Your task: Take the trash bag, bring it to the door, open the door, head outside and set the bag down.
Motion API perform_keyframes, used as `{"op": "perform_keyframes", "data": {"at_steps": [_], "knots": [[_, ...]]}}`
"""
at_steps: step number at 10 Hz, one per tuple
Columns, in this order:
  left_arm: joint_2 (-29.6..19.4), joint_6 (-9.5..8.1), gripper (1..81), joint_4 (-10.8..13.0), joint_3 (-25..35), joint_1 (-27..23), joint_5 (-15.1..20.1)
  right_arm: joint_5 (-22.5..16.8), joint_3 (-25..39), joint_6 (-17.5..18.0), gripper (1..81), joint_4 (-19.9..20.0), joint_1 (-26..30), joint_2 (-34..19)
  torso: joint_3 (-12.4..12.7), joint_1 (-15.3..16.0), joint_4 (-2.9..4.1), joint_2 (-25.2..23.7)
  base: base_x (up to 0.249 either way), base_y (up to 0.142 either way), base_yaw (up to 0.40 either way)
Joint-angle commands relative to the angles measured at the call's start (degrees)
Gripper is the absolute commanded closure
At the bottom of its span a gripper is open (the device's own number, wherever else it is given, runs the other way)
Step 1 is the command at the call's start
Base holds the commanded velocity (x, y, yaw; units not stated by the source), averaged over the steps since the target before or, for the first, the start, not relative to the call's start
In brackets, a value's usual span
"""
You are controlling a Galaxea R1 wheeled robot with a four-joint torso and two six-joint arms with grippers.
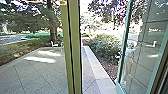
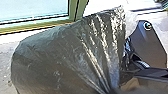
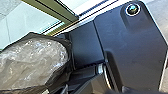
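The grey-black trash bag [image 2: 62, 57] bulges large and shiny in the left wrist view, its creases drawn together at my left gripper [image 2: 110, 90], which is shut on it. In the right wrist view, pale crinkled plastic with a dark edge, seemingly the same bag [image 3: 32, 62], lies beside the robot's dark base. How my right gripper stands cannot be made out. A green-framed glass door [image 1: 122, 55] stands open at the right of the head view, beyond a gap beside the upright post [image 1: 73, 47].
Outside lies a paved yard [image 1: 40, 72] with a pale kerb [image 1: 96, 70] running beside bushes [image 1: 105, 47]. A white chair [image 1: 54, 45] stands far off near a tree trunk [image 1: 53, 27]. A person [image 1: 128, 60] shows faintly in the door's glass.
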Motion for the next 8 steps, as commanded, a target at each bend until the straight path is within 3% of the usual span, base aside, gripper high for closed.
{"op": "perform_keyframes", "data": {"at_steps": [1,8], "knots": [[-0.11,0.2,81.1,0.43,-0.06,-3.1,2.94,-2.75,0.49,-0.29,1.0,-0.27,3.69,0.41,0.0,0.0,0.0,0.0,0.0,0.0,0.0],[-0.02,0.2,81.1,0.52,-0.15,-3.1,2.85,-2.75,0.49,-0.29,1.0,-0.27,3.6,0.41,0.0,0.0,0.0,0.0,0.0,0.0,0.0]]}}
